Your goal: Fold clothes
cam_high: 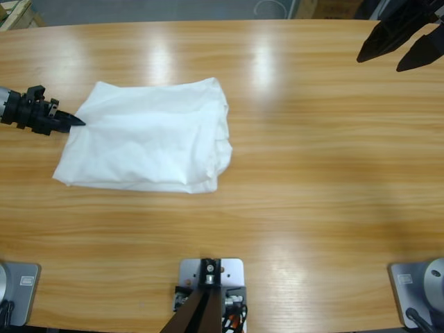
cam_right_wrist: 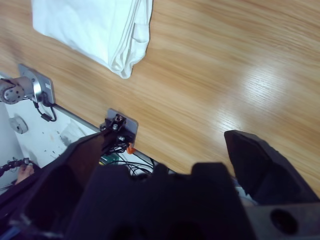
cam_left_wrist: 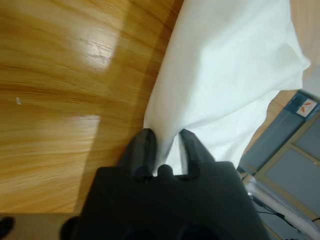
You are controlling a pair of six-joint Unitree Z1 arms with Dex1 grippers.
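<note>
The clothes (cam_high: 149, 135) are one white shirt folded into a rough rectangle on the left half of the wooden table (cam_high: 319, 180), its thicker bunched edge on the right. My left gripper (cam_high: 73, 121) comes in from the left edge and touches the shirt's left edge. In the left wrist view that gripper (cam_left_wrist: 166, 142) has the edge of the clothes (cam_left_wrist: 225, 65) pinched between its jaws. My right gripper (cam_high: 381, 62) hangs open at the far right corner, well away from the shirt. Its wrist view looks past the wide-apart right gripper (cam_right_wrist: 165, 136) to the clothes (cam_right_wrist: 100, 25) far off.
Bare wood stretches across the middle and right of the table. The table's far edge (cam_high: 208, 22) runs along the top of the high view, with floor beyond it.
</note>
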